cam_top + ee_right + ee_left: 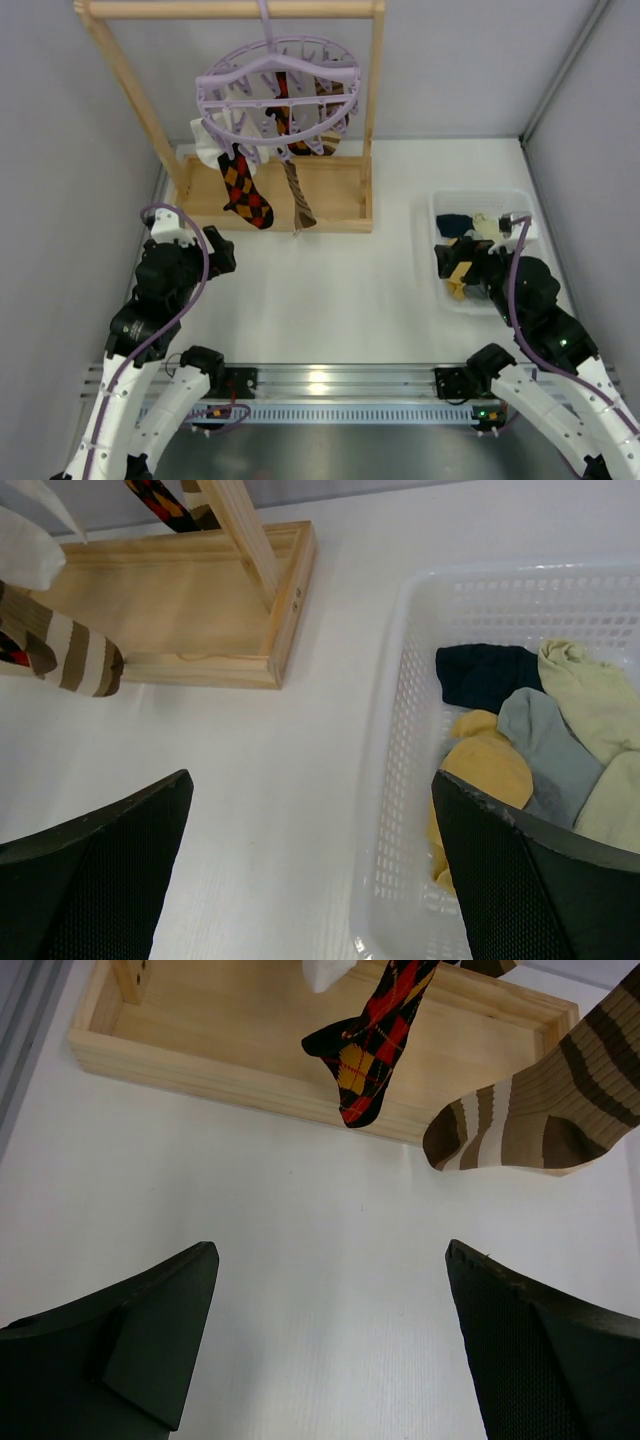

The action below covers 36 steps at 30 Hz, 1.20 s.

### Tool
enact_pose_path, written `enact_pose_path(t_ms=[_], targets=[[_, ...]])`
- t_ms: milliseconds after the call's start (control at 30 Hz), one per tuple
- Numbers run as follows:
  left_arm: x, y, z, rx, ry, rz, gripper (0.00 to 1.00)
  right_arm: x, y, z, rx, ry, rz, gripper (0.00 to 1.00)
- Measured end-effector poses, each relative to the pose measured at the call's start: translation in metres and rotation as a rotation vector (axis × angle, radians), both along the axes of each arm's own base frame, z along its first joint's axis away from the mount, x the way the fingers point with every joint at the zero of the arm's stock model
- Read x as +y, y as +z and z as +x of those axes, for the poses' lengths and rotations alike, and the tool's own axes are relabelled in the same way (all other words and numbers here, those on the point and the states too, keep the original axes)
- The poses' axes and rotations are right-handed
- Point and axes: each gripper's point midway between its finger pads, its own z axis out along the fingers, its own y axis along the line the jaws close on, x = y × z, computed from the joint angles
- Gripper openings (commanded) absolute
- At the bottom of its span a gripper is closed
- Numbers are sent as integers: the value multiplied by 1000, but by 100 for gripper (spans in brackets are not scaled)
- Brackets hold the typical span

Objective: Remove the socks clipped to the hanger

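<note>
Top view: lilac hanger [275, 95] hooked on wooden rack [130, 100], argyle sock [245, 190] clipped and hanging lowest | Left wrist: left gripper [330, 1252] spread wide, empty, near the argyle toe and striped sock [540, 1110] | Right wrist only: right gripper [312, 780] likewise spread, empty, beside white basket [400, 680] holding loose socks [560, 730].

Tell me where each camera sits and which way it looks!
Top external: above and behind the robot, looking down at the table, hanger and basket; both arms show.
Left wrist: on the left arm, facing the wooden frame and argyle sock; open left gripper shows.
Right wrist: on the right arm, facing the basket; open right gripper shows.
Both wrist views share the striped sock.
</note>
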Motion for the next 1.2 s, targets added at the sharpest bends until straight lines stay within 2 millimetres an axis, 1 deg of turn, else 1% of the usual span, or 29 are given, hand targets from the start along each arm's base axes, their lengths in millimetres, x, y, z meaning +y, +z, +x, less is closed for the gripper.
enact_pose_path(t_ms=[133,167,200,233,300,400,433,467,533,567,633,667,733,767,833,900,967,1100,1167,1200], targets=[[0,0,0,0,1,-3,99,4,-17,7,13,-8,14,99],[0,0,0,1,1,-3,99,11,-21,8,13,23,25,100],[0,0,0,1,1,-3,99,17,-21,8,12,46,34,99],[0,0,0,1,1,-3,99,26,-21,9,6,88,49,100],[0,0,0,1,1,-3,99,54,-14,12,-17,206,102,99],[0,0,0,1,1,-3,99,107,-3,17,-29,434,192,99],[0,0,0,1,1,-3,99,124,-3,20,-19,504,215,97],[0,-1,0,2,2,-3,99,139,-6,23,-8,567,230,97],[0,-2,1,6,3,-5,99,172,-18,27,45,676,224,96],[-1,-3,1,11,3,-4,99,191,-26,28,70,726,200,95],[-1,-5,3,21,3,-1,99,222,-41,26,102,796,145,92],[-2,-7,4,28,3,1,99,236,-45,26,97,822,112,91],[-2,-10,6,42,3,3,99,262,-48,30,56,850,67,90],[-3,-11,6,46,2,3,99,270,-48,35,34,851,55,89],[-4,-12,7,51,-1,2,99,282,-51,51,-10,827,25,89],[-5,-14,7,56,-7,2,99,290,-56,70,-44,788,1,87],[-6,-14,7,56,-11,1,99,296,-64,85,-61,757,-15,83],[-6,-14,7,56,-13,1,99,305,-79,108,-75,696,-31,82],[-7,-14,6,57,-16,-1,99,309,-83,117,-82,674,-37,78],[-7,-14,6,58,-18,-2,99,312,-83,121,-88,668,-36,73]])
